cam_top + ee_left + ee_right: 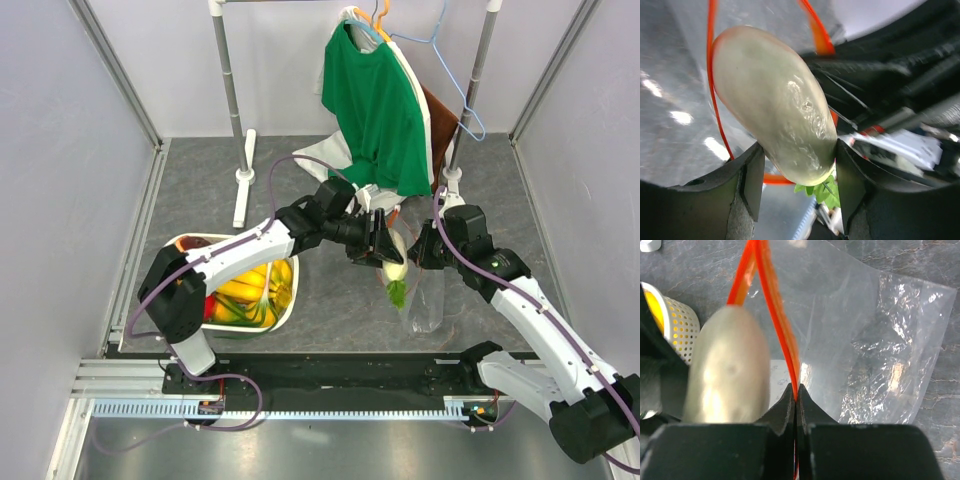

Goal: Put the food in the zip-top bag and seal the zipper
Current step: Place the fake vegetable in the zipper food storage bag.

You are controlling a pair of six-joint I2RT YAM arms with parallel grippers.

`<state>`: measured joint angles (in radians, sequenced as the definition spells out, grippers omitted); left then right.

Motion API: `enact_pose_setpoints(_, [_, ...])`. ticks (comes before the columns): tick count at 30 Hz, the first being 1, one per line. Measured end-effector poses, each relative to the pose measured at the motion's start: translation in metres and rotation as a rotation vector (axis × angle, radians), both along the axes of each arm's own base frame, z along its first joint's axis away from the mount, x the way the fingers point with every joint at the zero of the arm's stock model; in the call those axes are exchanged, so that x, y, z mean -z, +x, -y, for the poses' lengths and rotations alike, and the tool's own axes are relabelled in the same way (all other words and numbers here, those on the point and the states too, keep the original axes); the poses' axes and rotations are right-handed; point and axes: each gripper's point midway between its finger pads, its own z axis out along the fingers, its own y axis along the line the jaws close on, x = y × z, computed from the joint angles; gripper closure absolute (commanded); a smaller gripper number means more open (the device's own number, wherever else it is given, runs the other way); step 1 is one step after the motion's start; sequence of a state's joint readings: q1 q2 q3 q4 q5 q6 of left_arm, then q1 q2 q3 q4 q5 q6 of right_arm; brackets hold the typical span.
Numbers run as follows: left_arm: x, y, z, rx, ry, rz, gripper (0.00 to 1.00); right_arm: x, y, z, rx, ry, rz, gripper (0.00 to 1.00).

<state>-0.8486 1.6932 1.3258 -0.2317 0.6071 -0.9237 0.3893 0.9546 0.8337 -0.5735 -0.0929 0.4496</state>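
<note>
left gripper grips the white radish, right gripper pinches the zipper — a snag on that narrow mouth could tug it free.

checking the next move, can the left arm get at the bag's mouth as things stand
Probably yes: the right pincer, shut on the zipper, holds the bag open, and the radish in the left pincer sits at its mouth, nothing between.

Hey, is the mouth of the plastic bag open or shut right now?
Open. The bag's orange zipper strip splits into two strands above the right gripper pinching it, and it loops around the white radish.
</note>
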Motion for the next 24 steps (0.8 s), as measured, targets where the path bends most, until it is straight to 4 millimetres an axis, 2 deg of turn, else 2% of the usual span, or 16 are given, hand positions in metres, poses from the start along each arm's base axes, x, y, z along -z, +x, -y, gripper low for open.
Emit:
enact_pose_setpoints(3, [0.01,0.012,-0.004,-0.03,0.079,0.052,0.72,-0.001,-0.001,-0.003,-0.016,0.013,-0.001,1.0])
enact_pose_setpoints(7, [0.009,0.027,-0.011,-0.064,0.149,0.149,0.68,-0.004,-0.003,-0.009,-0.043,0.033,0.002,1.0])
enact_pose_setpoints(12, [0.005,0.029,-0.01,-0.055,0.196,0.25,0.61,-0.005,-0.008,-0.018,-0.085,0.052,-0.001,1.0])
enact_pose_setpoints(15, [0.009,0.021,-0.01,-0.027,0.223,0.278,0.5,-0.005,-0.009,-0.02,-0.093,0.056,-0.002,1.0])
enact_pose_setpoints(18, [0.014,0.018,-0.012,-0.009,0.246,0.292,0.3,-0.005,-0.008,-0.021,-0.096,0.058,-0.008,1.0])
enact_pose_setpoints(21, [0.015,0.018,-0.017,0.003,0.258,0.306,0.18,-0.005,-0.008,-0.022,-0.099,0.06,-0.008,1.0])
enact_pose_setpoints(24, [0.012,0.018,-0.032,-0.002,0.259,0.319,0.14,-0.006,-0.008,-0.022,-0.1,0.061,-0.008,1.0])
